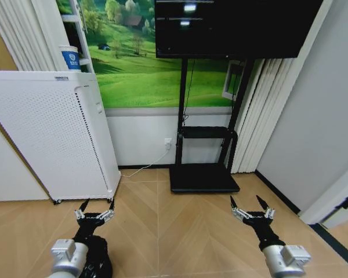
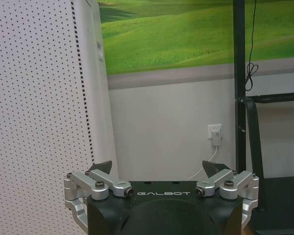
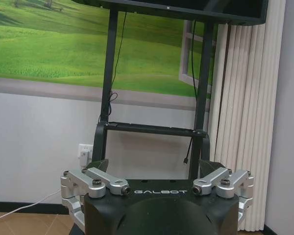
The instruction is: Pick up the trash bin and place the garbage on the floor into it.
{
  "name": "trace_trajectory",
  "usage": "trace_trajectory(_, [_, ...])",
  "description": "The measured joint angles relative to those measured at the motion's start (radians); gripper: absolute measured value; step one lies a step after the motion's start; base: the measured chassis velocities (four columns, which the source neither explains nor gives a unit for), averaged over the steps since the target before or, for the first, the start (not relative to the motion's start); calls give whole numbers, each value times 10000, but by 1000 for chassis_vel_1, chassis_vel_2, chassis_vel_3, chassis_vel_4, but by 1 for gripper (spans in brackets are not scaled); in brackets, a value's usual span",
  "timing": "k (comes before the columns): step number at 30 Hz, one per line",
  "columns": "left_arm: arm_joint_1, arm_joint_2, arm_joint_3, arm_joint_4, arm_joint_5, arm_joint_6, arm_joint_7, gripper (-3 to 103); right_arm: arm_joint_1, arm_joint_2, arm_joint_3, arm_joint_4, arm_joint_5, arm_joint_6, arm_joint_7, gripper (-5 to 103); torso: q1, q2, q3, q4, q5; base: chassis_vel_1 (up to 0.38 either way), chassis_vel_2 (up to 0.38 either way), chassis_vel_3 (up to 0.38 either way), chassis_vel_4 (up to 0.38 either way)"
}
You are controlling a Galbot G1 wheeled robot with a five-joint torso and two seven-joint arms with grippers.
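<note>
**Both Grippers Spread and Empty Above the Floor**

While both arms reach forward from the near edge of the head view, neither gripper holds or touches anything. The left gripper (image 1: 95, 204) sits at the near left with its two dark fingertips spread wide apart, hanging above the floor (image 1: 162, 231) just in front of the tall white perforated appliance (image 1: 52, 133). In the left wrist view, the left gripper (image 2: 158, 169) faces the white wall, with the appliance panel close on one side and a wall socket (image 2: 215, 134) farther off.

The right gripper (image 1: 252, 202) sits at the near right, its fingertips likewise spread with nothing between them. In the right wrist view, the right gripper (image 3: 153, 165) points at the black screen stand (image 3: 152, 129).

The floor is light herringbone wood. The screen stand (image 1: 204, 174) rests on it at the far centre, against the wall, below a dark screen (image 1: 232, 26). White vertical blinds (image 1: 258, 116) hang to the right of the stand. The trash bin and the garbage cannot be located in these views.
</note>
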Motion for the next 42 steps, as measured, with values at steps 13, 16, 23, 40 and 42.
trace_trajectory(13, [0,0,0,2,0,-2,0,100,0,-1,0,0,0,0,0,100,185,602,414,0,-1,0,0,0,0])
trace_trajectory(16, [0,0,0,2,0,-2,0,100,0,-1,0,0,0,0,0,100,202,649,445,0,0,0,0,0,0])
trace_trajectory(23, [0,0,0,2,0,-2,0,100,0,0,1,0,1,0,-1,100,309,971,663,0,-1,0,0,0,0])
trace_trajectory(40, [0,0,-1,2,0,-3,1,100,1,-1,1,0,0,0,-1,100,562,1657,1099,0,-1,-32,-34,-32,-35])
trace_trajectory(42, [0,0,-1,2,0,-3,0,100,2,-1,0,-1,1,0,-1,100,583,1726,1144,1,0,-79,-59,-99,-88])
